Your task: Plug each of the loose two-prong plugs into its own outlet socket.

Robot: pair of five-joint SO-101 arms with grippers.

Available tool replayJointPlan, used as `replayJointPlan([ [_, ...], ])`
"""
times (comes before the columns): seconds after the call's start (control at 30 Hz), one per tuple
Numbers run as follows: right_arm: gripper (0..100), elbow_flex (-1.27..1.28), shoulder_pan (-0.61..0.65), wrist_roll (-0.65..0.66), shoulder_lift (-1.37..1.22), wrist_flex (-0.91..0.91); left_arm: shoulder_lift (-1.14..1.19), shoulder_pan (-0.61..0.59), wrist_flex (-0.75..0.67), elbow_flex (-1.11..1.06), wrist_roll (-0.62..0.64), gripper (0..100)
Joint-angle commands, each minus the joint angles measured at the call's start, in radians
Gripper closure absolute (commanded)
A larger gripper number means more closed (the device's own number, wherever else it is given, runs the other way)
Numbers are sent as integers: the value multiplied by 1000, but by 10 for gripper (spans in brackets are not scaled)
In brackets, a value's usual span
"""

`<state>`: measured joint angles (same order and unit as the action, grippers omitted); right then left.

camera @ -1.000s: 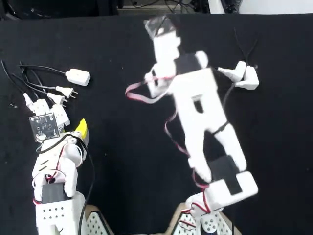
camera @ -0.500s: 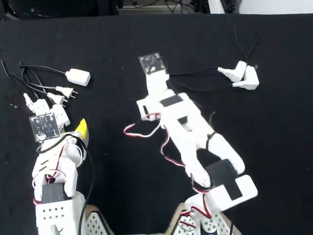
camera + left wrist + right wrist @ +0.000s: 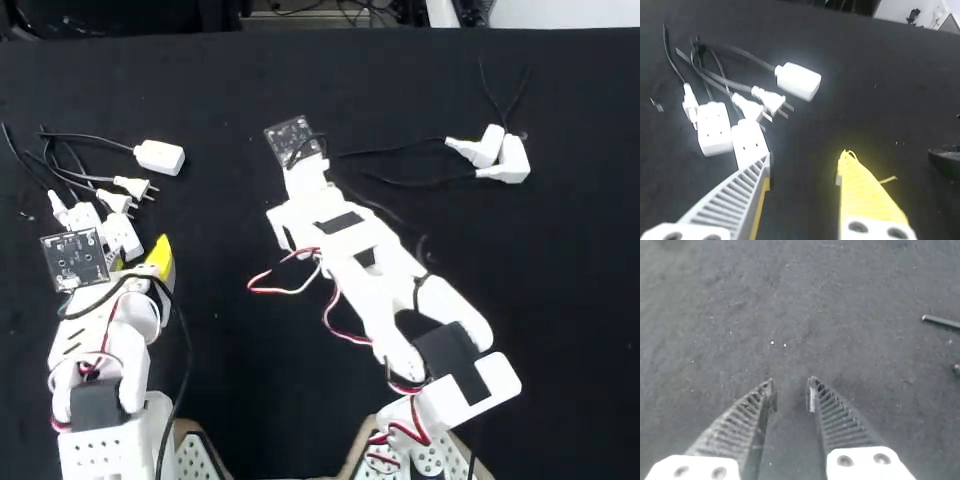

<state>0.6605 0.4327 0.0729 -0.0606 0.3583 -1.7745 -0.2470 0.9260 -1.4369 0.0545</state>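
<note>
Seen from above, the black table (image 3: 230, 90) has a cluster at its far left: a white block (image 3: 160, 157) on a cord, two-prong plugs (image 3: 135, 187) and sockets (image 3: 125, 232), all just beyond the left arm (image 3: 100, 330). Black cords (image 3: 60, 150) run from them toward the table's left edge. Well apart, near the far right, two more white pieces (image 3: 500, 155) lie touching. The right arm (image 3: 360, 250) stretches across the middle with open cloth on both sides. The left wrist view adds the slots of the nearer socket (image 3: 747, 142) and the bare prongs of a loose plug (image 3: 771, 99). The left gripper (image 3: 805, 162) is about half open and holds nothing, its grey fingertip just beside that socket. In the right wrist view, the right gripper (image 3: 790, 390) has its fingers almost together with a thin gap and nothing held, over bare cloth, with a cord end (image 3: 940, 321) off to one side.
</note>
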Motion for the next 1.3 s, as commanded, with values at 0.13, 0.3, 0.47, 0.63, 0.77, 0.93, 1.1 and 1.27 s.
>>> replayJointPlan([
  [0.13, 903, 68, 14, 21, 110, -17, 2, -45, 8, 176, -144, 776],
  [0.3, 903, 186, 18, 21, 197, -121, 101, -108, 0, 237, -144, 776],
  [0.47, 904, 242, 18, 21, 226, -173, 331, -168, 0, 341, -189, 776],
  [0.63, 904, 243, 17, 21, 226, -172, 634, -249, 54, 512, -210, 774],
  [0.77, 904, 243, 15, 21, 225, -172, 884, -255, 170, 673, -209, 730],
  [0.93, 904, 246, 15, 28, 225, -172, 1178, -251, 198, 828, -141, 727],
  [1.1, 904, 246, 12, 29, 225, -172, 1421, -249, 199, 966, -43, 726],
  [1.27, 904, 245, 12, 29, 225, -172, 1608, -234, 198, 1056, 6, 726],
])
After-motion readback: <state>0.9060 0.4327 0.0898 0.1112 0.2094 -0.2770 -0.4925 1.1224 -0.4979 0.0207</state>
